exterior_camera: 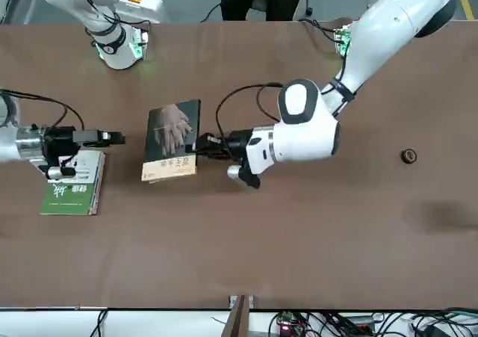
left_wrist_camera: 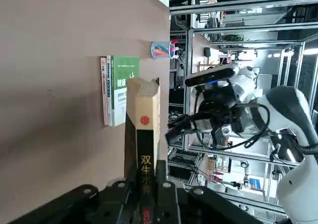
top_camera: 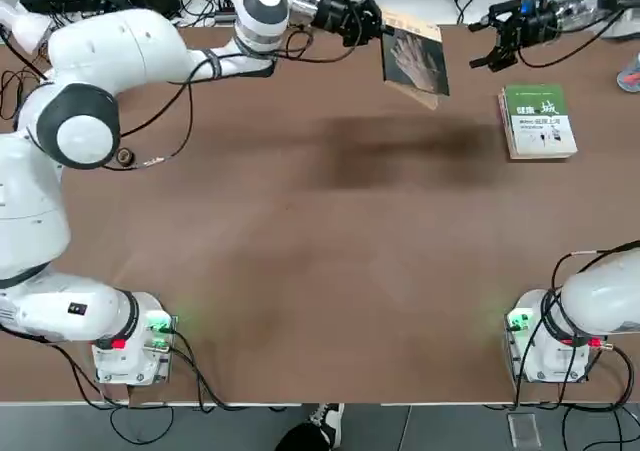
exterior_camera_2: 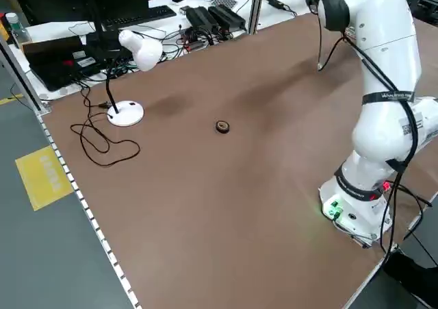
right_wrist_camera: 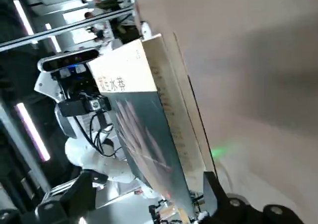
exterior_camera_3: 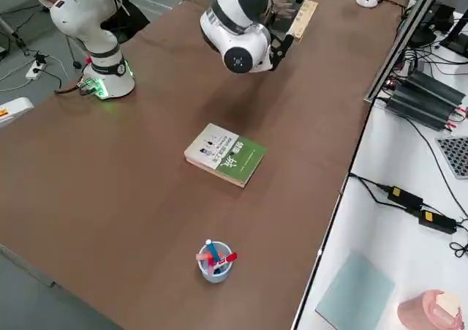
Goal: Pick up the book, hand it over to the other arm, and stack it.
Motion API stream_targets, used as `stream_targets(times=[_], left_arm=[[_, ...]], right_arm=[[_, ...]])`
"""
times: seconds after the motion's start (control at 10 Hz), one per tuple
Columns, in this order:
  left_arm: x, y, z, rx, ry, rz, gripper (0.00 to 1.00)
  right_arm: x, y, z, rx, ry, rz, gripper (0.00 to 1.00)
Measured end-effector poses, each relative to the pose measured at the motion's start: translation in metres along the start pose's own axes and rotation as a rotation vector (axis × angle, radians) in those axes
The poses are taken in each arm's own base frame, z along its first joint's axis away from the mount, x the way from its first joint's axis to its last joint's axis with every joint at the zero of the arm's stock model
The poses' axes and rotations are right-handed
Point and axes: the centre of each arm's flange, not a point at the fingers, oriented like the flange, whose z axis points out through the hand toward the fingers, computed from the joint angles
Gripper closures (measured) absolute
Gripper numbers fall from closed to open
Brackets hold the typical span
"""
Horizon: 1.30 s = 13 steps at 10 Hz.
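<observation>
From where I'm standing, going by the top view, the book (top_camera: 418,63) hangs above the surface (top_camera: 280,241), out towards one o'clock. The left claw (top_camera: 378,29) has it by one side, from the book's ten o'clock. The right claw (top_camera: 484,47) is near but apart, at about two o'clock from the book, and the green book (top_camera: 540,121) lies at about four.

In the front view the right claw sits at nine o'clock from the book, reaching in towards the side opposite the left claw. The cover looks smooth, so I'd guess it could slip under a weak pinch.

The right side view shows the book held up off the surface, the green book lying flat at about seven o'clock from it.

In the left wrist view the left claw is clamped over the spine (left_wrist_camera: 145,157), covers between its fingers. That's the stiff, sound place to hold such a thin, light paperback.

In the right wrist view the right claw stands wide, grasping nothing. The pages (right_wrist_camera: 174,105) gape loosely at the free edge, so they'd likely fan or crease. I'd have it take both covers together, well in from that edge, before the left one lets go.
</observation>
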Motion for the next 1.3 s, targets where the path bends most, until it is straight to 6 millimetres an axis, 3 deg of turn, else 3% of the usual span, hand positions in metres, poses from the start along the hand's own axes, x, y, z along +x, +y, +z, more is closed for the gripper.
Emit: stream_targets(times=[0.4,0.7,1.3], left_arm=[[-0.001,-0.005,0.006,0.002,0.001,-0.007,0.99],[0.000,-0.005,0.005,0.002,0.004,0.004,0.99],[0.001,-0.006,0.005,0.003,0.005,0.024,0.99]], right_arm=[[-0.002,0.042,-0.018,0.033,0.018,-0.059,0.02],[-0.003,0.063,-0.030,0.063,0.040,-0.081,0.02],[-0.002,0.081,-0.014,0.176,0.083,-0.054,0.01]])
